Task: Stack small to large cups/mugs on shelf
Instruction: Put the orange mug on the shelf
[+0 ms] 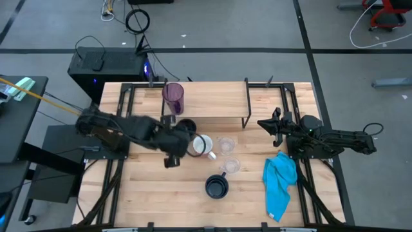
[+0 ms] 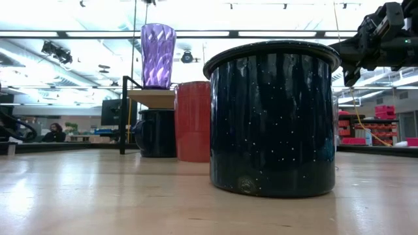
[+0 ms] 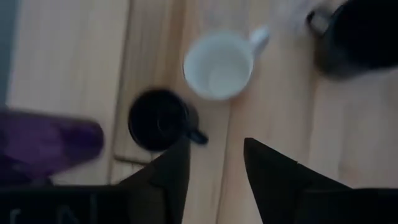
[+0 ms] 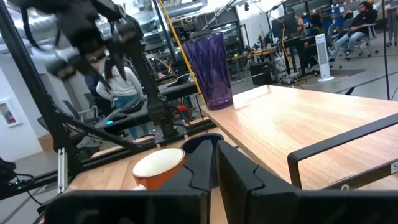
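While shelf (image 1: 212, 103) carries only the purple tumbler (image 1: 173, 96) at its left end, left gripper (image 1: 172, 151) is moving fast, part-open and empty, by the dark mug left of the white mug (image 1: 201, 145). Advise centring on the rim, then closing. Right gripper (image 1: 271, 125) shut, empty, parked.

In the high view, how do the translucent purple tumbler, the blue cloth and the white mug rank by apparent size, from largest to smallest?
1. Blue cloth, clearly the largest.
2. Translucent purple tumbler and white mug: these look alike in size from above; the tumbler stands on the wooden shelf, nearer the camera, so I do not rank them.
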You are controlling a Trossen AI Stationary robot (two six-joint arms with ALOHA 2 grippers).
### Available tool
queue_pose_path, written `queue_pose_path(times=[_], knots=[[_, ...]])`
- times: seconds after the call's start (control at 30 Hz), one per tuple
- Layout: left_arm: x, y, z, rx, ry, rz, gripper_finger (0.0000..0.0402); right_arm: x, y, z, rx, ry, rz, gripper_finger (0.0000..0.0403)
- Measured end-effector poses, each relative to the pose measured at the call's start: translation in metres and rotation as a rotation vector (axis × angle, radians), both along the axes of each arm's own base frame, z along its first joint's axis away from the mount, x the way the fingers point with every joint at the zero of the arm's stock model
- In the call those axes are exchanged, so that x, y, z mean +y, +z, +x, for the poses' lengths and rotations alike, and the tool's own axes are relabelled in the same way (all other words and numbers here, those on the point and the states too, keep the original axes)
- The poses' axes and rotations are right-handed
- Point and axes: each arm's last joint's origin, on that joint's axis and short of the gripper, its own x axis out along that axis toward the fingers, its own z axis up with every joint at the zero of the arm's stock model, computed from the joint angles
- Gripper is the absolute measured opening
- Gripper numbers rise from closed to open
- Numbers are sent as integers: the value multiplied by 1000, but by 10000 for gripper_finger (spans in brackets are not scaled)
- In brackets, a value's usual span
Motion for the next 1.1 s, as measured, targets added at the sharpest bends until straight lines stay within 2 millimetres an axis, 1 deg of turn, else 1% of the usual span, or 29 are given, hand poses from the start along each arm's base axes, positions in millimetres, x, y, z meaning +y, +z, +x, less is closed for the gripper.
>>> queue_pose_path(times=[0.1,0.23,0.3,0.47,0.63,0.83,0.97,1.1], knots=[[-9,-31,-2,83,11,19,140,0,-1,0,4,1,13,29],[-19,-65,-3,114,-15,29,119,0,-2,0,21,15,28,29],[-23,-77,-6,112,-27,29,108,1,-3,0,25,26,28,29],[-21,-104,-10,82,-20,12,83,1,-5,1,47,32,30,29],[-18,-130,-19,17,-17,-16,62,1,-10,1,97,32,42,29],[-11,-160,-38,-29,-28,-43,43,2,-10,1,100,64,42,29],[-6,-169,-50,-75,-22,-63,34,2,-10,1,94,67,83,29],[0,-179,-61,-60,-1,-49,33,2,-10,1,88,69,110,29]])
